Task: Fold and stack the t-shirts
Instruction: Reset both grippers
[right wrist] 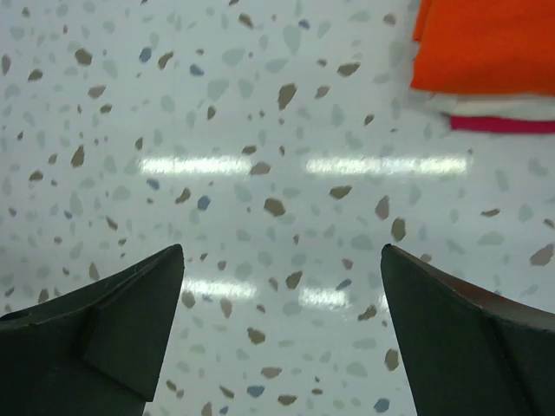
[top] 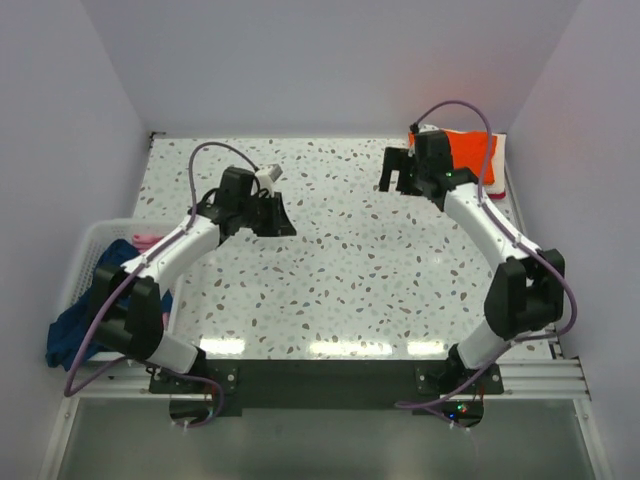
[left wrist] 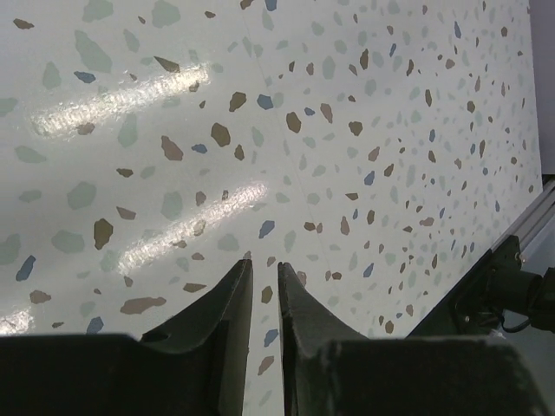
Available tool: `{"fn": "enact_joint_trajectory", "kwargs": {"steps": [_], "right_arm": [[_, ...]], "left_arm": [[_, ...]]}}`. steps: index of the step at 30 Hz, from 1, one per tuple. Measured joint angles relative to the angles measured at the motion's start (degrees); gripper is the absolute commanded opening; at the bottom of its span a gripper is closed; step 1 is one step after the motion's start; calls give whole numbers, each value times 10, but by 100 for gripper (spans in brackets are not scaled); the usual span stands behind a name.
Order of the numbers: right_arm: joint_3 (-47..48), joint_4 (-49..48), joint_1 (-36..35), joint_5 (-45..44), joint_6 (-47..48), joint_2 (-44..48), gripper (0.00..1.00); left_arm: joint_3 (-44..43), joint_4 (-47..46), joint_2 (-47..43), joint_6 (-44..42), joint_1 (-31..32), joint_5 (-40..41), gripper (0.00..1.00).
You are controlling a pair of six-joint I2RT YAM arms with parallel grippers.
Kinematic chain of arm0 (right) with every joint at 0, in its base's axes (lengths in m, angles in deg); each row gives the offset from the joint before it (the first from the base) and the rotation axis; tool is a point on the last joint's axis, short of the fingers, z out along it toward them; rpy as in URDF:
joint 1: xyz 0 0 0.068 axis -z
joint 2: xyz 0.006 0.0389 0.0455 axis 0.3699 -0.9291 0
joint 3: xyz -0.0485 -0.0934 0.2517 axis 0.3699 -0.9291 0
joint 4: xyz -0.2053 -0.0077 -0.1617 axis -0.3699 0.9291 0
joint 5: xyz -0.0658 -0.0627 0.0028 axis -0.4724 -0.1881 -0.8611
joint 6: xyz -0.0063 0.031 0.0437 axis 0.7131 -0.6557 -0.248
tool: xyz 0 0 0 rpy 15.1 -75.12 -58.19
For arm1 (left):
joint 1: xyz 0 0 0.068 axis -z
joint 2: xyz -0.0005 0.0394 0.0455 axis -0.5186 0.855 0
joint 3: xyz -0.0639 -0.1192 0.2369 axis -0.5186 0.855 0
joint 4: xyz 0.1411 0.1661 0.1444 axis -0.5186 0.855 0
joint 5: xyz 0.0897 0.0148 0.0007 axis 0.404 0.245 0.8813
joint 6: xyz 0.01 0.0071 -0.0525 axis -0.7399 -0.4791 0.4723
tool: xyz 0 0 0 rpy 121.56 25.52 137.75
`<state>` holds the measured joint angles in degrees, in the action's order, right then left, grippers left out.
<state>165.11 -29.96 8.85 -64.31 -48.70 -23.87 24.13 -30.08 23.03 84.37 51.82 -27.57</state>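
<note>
A folded bright orange t-shirt lies on top of a stack at the table's back right corner. In the right wrist view the orange shirt sits on a cream-white layer and a red one. My right gripper is open and empty over bare table just left of the stack; its jaws stand wide apart. My left gripper hovers over the table's left middle, shut and empty, with only a thin slit between its fingers. A navy blue shirt and a pink one lie in the basket.
A white slatted basket stands at the table's left edge, the navy cloth hanging over its near side. The speckled tabletop lies between the arms. Walls close in the back and both sides.
</note>
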Motion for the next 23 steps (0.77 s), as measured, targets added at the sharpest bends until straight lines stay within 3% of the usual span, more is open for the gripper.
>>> {"fn": "enact_joint_trajectory", "kwargs": {"steps": [9,23], "right_arm": [[-291,-52,-75,36,-54,250,99],[-344,-16,-75,47,-55,394,99]], "left_arm": [[70,3,-104,-1,0,33,24],[149,3,-203,-1,0,78,25]]}}
